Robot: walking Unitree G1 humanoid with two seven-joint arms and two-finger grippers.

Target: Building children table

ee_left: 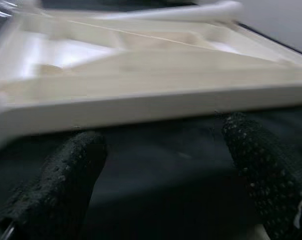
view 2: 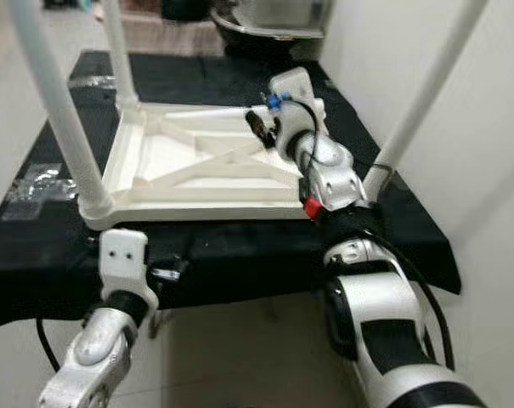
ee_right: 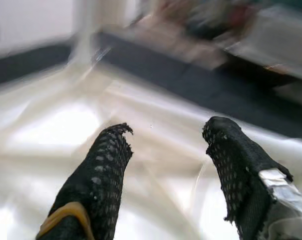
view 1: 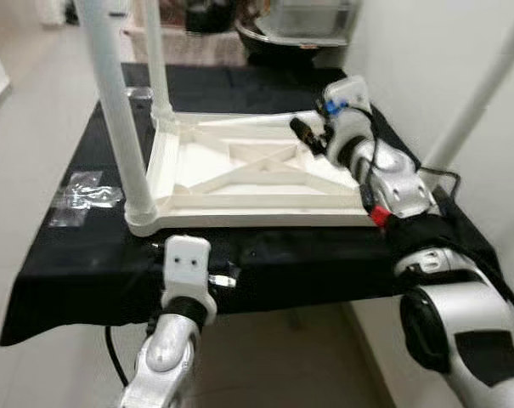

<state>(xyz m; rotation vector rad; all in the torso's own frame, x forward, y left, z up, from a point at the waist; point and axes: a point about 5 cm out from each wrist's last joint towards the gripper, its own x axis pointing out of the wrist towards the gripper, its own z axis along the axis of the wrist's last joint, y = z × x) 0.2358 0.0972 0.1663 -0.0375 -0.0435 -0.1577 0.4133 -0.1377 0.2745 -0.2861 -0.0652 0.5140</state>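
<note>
A white children's tabletop [view 1: 257,174] lies upside down on a black-covered table [view 1: 87,246]. White legs stand up from its near left corner [view 1: 116,102], far left corner [view 1: 155,51] and near right corner [view 2: 426,93]. My right gripper [view 1: 306,133] hovers over the far right corner of the tabletop. Its fingers [ee_right: 108,155] are open with nothing between them. My left gripper [ee_left: 155,135] sits low at the table's front edge, open and empty. It faces the tabletop's near rim [ee_left: 151,102].
Strips of clear tape are stuck on the cloth at the left. A metal bowl [view 1: 299,30] and clutter stand behind the table. A white wall [view 1: 426,59] runs close along the right. Open floor lies to the left.
</note>
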